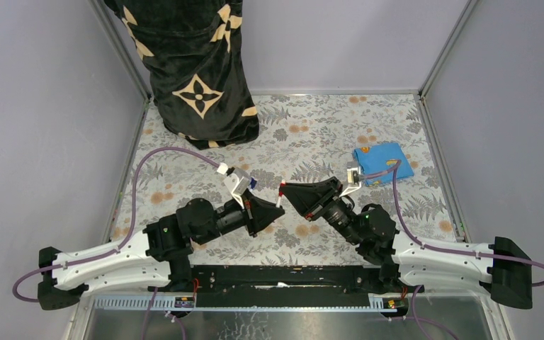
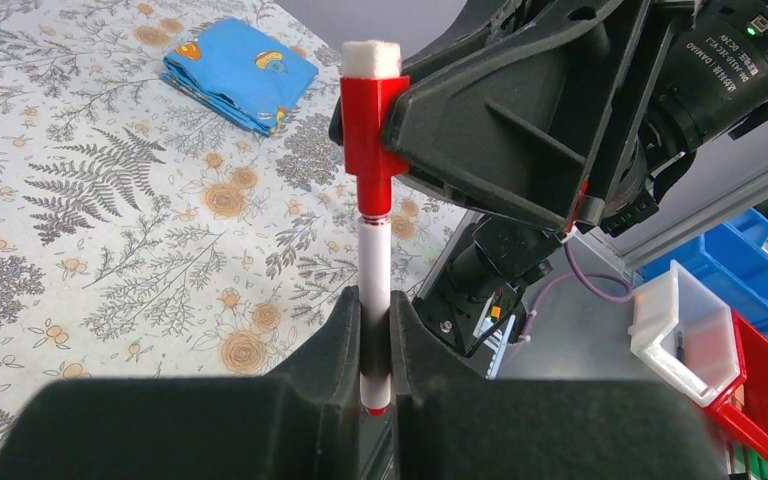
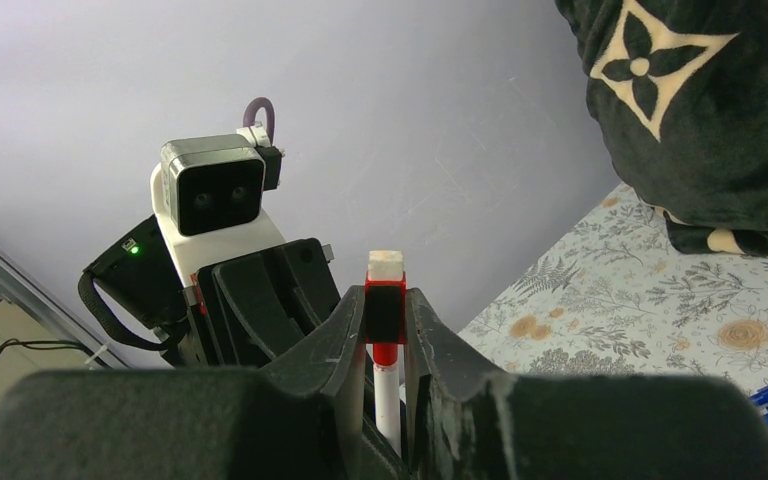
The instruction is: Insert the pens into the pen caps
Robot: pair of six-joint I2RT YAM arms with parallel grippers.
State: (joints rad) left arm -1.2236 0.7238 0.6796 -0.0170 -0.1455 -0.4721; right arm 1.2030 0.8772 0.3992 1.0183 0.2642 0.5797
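Two grippers meet over the middle of the tabletop, slightly toward its near edge. At the far left corner a black plush robe with tan flower motifs drapes down onto the floral-printed table cover. My left gripper is closed narrow on the thin white-barrelled marker pen, clamping its lower barrel, with the red butt end showing below the fingers. The pen runs straight up into the short red cylindrical plastic cap, which sits over its upper end and carries a white felt pad on top. My right gripper pinches that cap from both sides. Near the far right corner a folded blue cloth lies flat, well apart from both grippers.
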